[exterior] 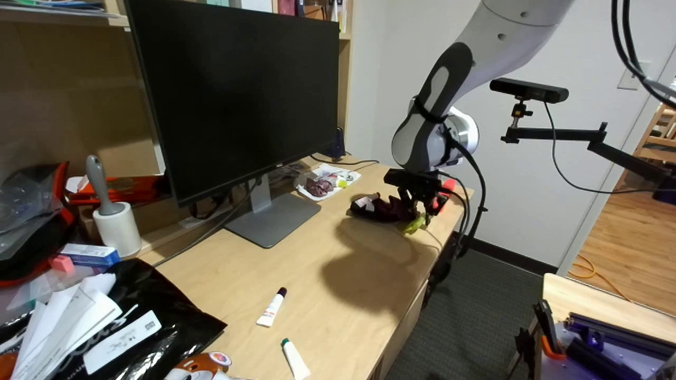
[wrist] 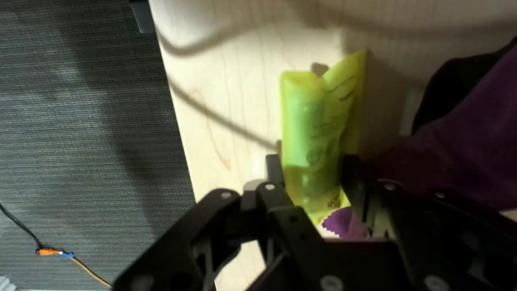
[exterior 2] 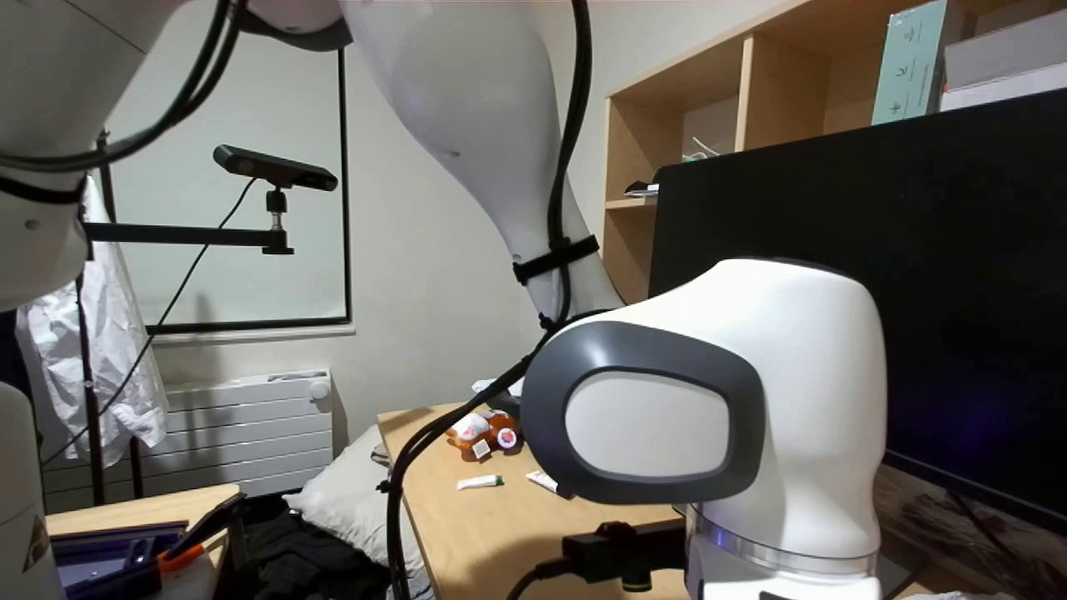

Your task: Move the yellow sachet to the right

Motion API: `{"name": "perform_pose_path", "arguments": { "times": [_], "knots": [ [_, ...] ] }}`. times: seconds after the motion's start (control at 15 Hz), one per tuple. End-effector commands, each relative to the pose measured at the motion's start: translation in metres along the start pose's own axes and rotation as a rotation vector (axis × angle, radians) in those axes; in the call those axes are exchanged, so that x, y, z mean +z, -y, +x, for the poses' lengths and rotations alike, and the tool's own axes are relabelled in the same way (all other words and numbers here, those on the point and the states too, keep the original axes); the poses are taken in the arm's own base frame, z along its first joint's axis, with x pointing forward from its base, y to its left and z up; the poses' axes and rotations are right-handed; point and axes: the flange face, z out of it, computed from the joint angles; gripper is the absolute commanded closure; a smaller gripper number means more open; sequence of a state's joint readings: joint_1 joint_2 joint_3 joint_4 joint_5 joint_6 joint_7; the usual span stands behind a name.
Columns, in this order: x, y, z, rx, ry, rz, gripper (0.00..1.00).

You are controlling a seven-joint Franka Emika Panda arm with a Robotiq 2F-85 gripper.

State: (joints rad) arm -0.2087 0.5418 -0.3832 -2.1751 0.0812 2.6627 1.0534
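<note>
1. Gripper: opening around the sachet, one finger at each long side, as the wrist view shows.
2. Sachet: yellow-green, printed, buckled along its length, one upper corner flared outward. Position: at the desk, near the long edge, between that edge and a purple bundle. Contact with the wood: I cannot tell from where I stand.
3. Bundle: dark, crumpled, just beside the gripper on the monitor side. A zigzag-edged purple scrap shows at the sachet's lower end.
4. Arm: reaches down from above, gripper pointing at the desk. In an exterior view, its wrist fills the foreground.
5. Monitor: upright on a gray base, the base apart from the sachet.
6. Tubes: a dark-capped tube and a green-capped tube, both white, lying apart from each other and well apart from the sachet. Two tubes show in both exterior views.
7. Toy: brown and white, near the tubes.
8. Lint roller: upright, handle up, beside a blue-and-white box. Black mailer: near the roller, papers on top.
</note>
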Motion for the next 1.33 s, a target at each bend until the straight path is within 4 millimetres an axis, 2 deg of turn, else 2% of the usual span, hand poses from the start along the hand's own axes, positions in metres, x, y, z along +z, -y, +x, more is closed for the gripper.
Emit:
{"name": "perform_pose_path", "arguments": {
  "times": [0.0,0.27,0.53,0.8,0.93,1.07,1.2,1.27],
  "knots": [
    [-0.009,0.001,0.006,-0.040,0.027,0.031,0.27],
    [-0.015,-0.004,0.003,-0.003,0.026,0.032,0.01],
    [-0.027,-0.024,-0.017,0.089,0.117,-0.015,0.00],
    [-0.056,-0.052,-0.046,0.114,0.202,0.032,0.00],
    [-0.074,-0.061,-0.070,0.123,0.240,0.086,0.00],
    [-0.089,-0.066,-0.105,0.088,0.252,0.123,0.00],
    [-0.101,-0.065,-0.144,0.066,0.255,0.161,0.00],
    [-0.107,-0.064,-0.170,0.053,0.249,0.196,0.00]
  ]
}}
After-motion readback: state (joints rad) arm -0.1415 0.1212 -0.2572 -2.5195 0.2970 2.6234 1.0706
